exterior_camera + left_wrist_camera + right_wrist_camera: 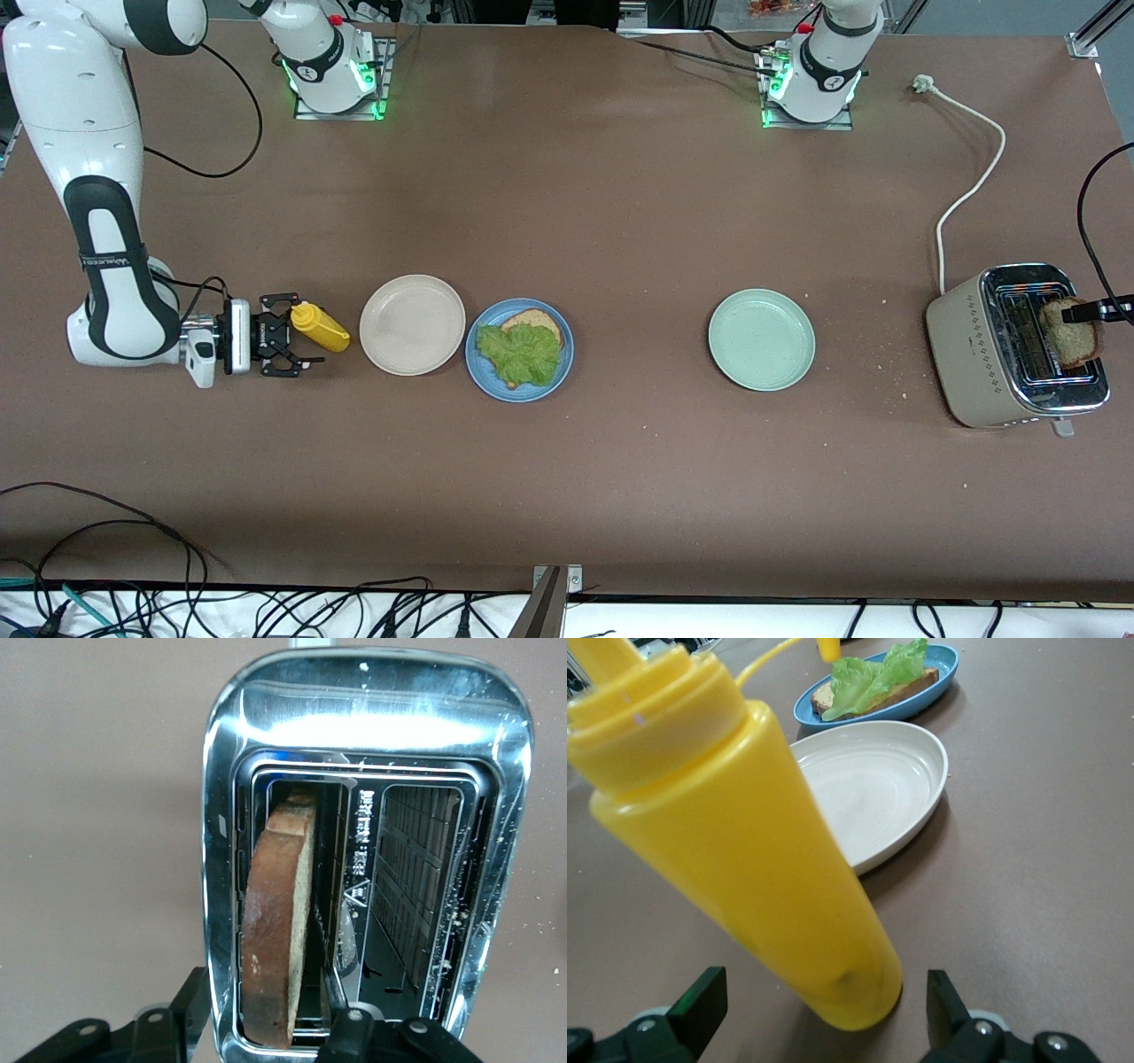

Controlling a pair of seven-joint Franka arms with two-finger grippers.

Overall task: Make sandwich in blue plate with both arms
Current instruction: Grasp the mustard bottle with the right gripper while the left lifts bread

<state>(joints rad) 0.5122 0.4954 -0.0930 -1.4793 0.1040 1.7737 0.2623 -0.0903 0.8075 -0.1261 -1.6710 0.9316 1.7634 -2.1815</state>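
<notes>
At the right arm's end of the brown bench the right arm's black two-finger tool [297, 346] sits low at the bench top with its fingers spread wide, holding nothing; the yellow plastic squeeze bottle [321, 326] lies just in front of it, between the fingers [698, 1001] but not touched by them, and this arm is moving toward the bottle; next along stands the empty beige-cream round plate [412, 324], and touching its rim the round matte blue plate [519, 350], which carries one slice of brown wholemeal bread [535, 322] with a ruffled green lettuce leaf [520, 354] on top; the sandwich thus lacks its upper slice; further along is the empty pale mint-green plate [761, 338]; at the left arm's end stands the beige and chrome two-slot toaster [1015, 347], a second brown bread slice [276, 930] upright in one slot; the left tool [257, 1028] straddles that slice, fingers partly closed, whether they grip it yet I cannot tell; the step in hand looks like fetching the top slice; next it needs a firm pinch, a straight lift clear of the slot, then a carry to the blue plate.
</notes>
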